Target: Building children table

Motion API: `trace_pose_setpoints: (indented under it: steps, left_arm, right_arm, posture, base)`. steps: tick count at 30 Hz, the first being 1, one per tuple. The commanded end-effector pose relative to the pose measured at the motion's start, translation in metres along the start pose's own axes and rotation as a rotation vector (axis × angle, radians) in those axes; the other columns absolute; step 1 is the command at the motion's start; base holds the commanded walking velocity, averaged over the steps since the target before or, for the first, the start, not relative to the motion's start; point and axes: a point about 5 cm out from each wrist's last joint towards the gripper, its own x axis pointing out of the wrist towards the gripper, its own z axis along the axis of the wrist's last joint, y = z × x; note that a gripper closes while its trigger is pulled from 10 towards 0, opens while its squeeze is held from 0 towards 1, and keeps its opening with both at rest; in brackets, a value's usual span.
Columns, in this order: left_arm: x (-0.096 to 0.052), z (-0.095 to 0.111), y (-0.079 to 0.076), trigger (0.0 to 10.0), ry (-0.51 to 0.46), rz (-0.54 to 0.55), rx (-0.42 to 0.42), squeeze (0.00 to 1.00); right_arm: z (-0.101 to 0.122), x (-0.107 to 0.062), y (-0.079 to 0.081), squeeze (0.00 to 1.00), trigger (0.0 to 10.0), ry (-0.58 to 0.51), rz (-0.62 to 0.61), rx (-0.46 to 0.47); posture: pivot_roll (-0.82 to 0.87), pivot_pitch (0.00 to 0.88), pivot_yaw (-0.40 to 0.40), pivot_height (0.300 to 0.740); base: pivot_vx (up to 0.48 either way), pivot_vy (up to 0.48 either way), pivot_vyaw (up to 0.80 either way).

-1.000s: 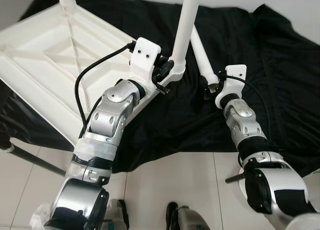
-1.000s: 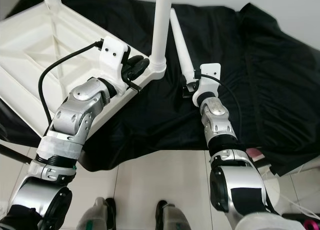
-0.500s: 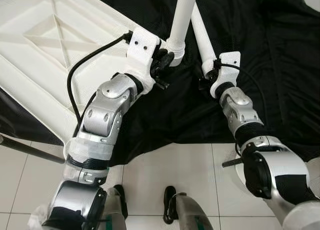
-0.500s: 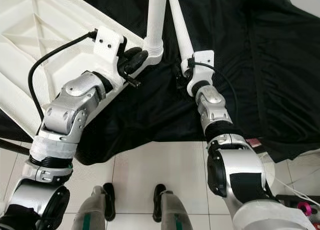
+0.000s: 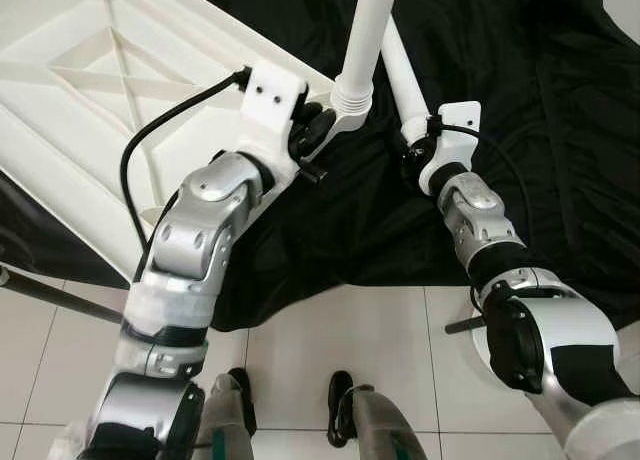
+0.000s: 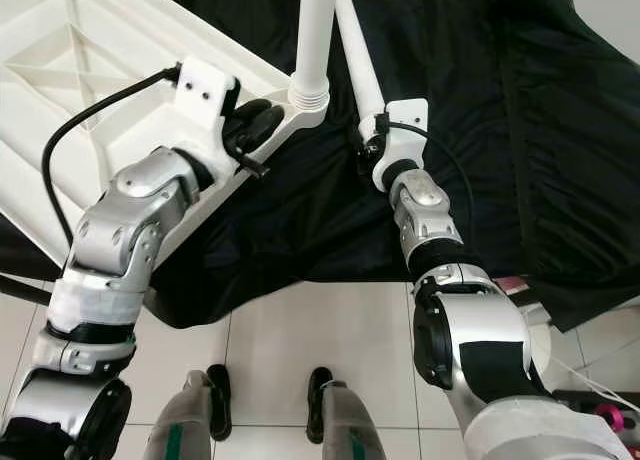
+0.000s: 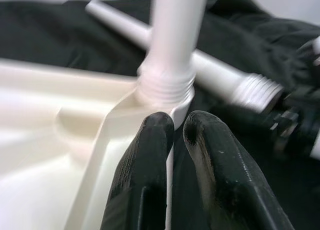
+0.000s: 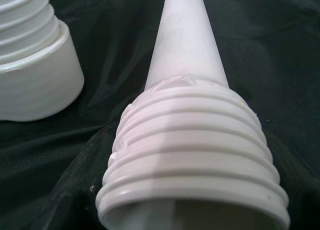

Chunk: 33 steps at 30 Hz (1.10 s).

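While the left gripper (image 7: 172,135) is just above the thin corner edge of the upturned white tabletop (image 5: 90,90), fingers nearly closed but holding nothing, one leg (image 5: 365,30) already stands in the near corner socket (image 6: 308,98). Second leg (image 6: 355,50) lies on the black cloth (image 5: 540,100), just right of that socket, threaded end (image 8: 195,155) toward the robot. Right gripper (image 5: 415,160) sits at that threaded end; cannot tell whether its fingers are clamped or loose, since they are hidden behind the wrist mount.

Judgement: step in hand is picking up the loose leg for another socket. Grip below the threads, not on them, and keep the leg axis straight to the socket before turning to avoid cross-threading. Left should hold the top steady against twist.

Cloth is wrinkled and covers a low surface; pale tiled floor (image 5: 330,350) lies near the robot's feet.
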Motion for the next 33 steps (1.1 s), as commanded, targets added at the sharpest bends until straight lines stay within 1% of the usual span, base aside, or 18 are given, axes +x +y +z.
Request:
trace_pose_setpoints:
  steps: [1,2,3,4,5,7,9,10,14,15,20,21,23,27,28,29,31,33]
  left_arm:
    - [-0.004,-0.007,-0.001,10.0,0.023,0.016,-0.007,0.00]
    - [-0.004,-0.007,-0.001,10.0,0.023,0.016,-0.007,0.00]
    - [-0.005,-0.009,-0.001,10.0,0.026,0.016,-0.005,0.00]
    - [-0.005,-0.009,-0.001,10.0,0.026,0.016,-0.005,0.00]
    - [-0.003,-0.010,-0.002,10.0,0.026,0.011,-0.014,0.00]
    - [0.000,-0.014,-0.005,10.0,0.029,0.001,-0.028,0.00]
    - [0.001,-0.015,-0.007,10.0,0.031,-0.006,-0.038,0.00]
    - [0.003,-0.018,-0.009,10.0,0.037,-0.014,-0.047,0.00]
    - [0.003,-0.019,-0.009,10.0,0.039,-0.016,-0.045,0.00]
    - [0.003,-0.021,-0.008,10.0,0.042,-0.015,-0.041,0.00]
    - [0.003,-0.019,-0.002,10.0,0.033,-0.004,-0.036,0.00]
    - [0.003,-0.018,0.001,10.0,0.024,0.000,-0.032,0.00]
    - [0.003,-0.016,0.003,10.0,0.020,0.007,-0.030,0.00]
    - [0.002,-0.018,0.007,10.0,0.020,0.024,-0.019,0.00]
    - [0.001,-0.022,0.009,10.0,0.032,0.031,-0.007,0.00]
    - [0.001,-0.022,0.009,10.0,0.032,0.031,-0.007,0.00]
    - [0.001,-0.026,0.011,10.0,0.043,0.038,0.003,0.00]
    - [0.001,-0.027,0.012,10.0,0.042,0.032,-0.007,0.00]
  right_arm:
    - [-0.028,-0.014,-0.011,0.00,0.0,0.089,-0.064,0.044]
    - [-0.028,-0.014,-0.011,0.00,0.0,0.089,-0.064,0.044]
    - [-0.028,-0.015,-0.012,0.00,1.3,0.072,-0.068,0.036]
    - [-0.028,-0.015,-0.012,0.00,1.3,0.072,-0.068,0.036]
    - [-0.027,-0.016,-0.012,0.00,10.0,0.047,-0.072,0.027]
    - [-0.023,-0.018,-0.011,0.00,10.0,0.003,-0.080,0.013]
    - [-0.022,-0.018,-0.012,0.00,10.0,-0.010,-0.089,0.014]
    - [-0.020,-0.020,-0.014,0.00,10.0,-0.033,-0.120,0.030]
    - [-0.020,-0.021,-0.015,0.00,10.0,-0.042,-0.141,0.059]
    - [-0.020,-0.022,-0.015,0.00,10.0,-0.048,-0.140,0.097]
    - [-0.021,-0.023,-0.012,0.00,10.0,-0.048,-0.134,0.063]
    - [-0.021,-0.023,-0.012,0.00,10.0,-0.043,-0.129,0.014]
    - [-0.020,-0.024,-0.012,0.00,10.0,-0.044,-0.117,-0.019]
    - [-0.018,-0.025,-0.011,0.00,10.0,-0.047,-0.065,-0.041]
    - [-0.011,-0.026,-0.013,0.00,10.0,-0.090,-0.062,-0.015]
    - [-0.011,-0.026,-0.013,0.00,10.0,-0.090,-0.062,-0.015]
    - [0.002,-0.028,-0.016,0.00,10.0,-0.171,-0.052,0.021]
    - [0.010,-0.030,-0.017,0.00,10.0,-0.223,-0.049,0.025]
  posture:
    - [0.10,0.261,-0.063,0.740]
    - [0.10,0.261,-0.063,0.740]
    - [0.10,0.248,-0.059,0.740]
    - [0.10,0.248,-0.059,0.740]
    - [0.09,0.231,-0.053,0.740]
    - [0.08,0.210,-0.048,0.740]
    - [0.08,0.204,-0.047,0.740]
    - [0.06,0.179,-0.043,0.740]
    - [0.06,0.161,-0.043,0.740]
    - [0.05,0.146,-0.044,0.740]
    - [0.04,0.116,-0.045,0.740]
    - [0.04,0.103,-0.046,0.740]
    - [0.04,0.096,-0.046,0.740]
    - [0.03,0.072,-0.044,0.740]
    - [0.03,0.068,-0.038,0.740]
    - [0.03,0.068,-0.038,0.740]
    - [0.03,0.065,-0.035,0.740]
    - [0.01,0.053,-0.034,0.740]
  base:
    - [0.000,0.000,0.00]
    - [0.000,0.000,0.00]
    - [0.000,0.000,0.00]
    - [0.000,0.000,0.00]
    - [0.000,0.000,0.00]
    - [0.000,0.000,0.00]
    - [0.000,0.000,0.00]
    - [0.000,0.000,0.00]
    - [0.000,0.000,0.00]
    - [0.000,0.000,0.00]
    - [0.000,0.000,0.00]
    - [0.000,0.000,0.00]
    - [0.000,0.000,0.00]
    - [0.000,0.000,0.00]
    - [0.000,0.000,0.00]
    - [0.000,0.000,0.00]
    - [0.000,0.000,0.00]
    - [0.000,0.000,0.00]
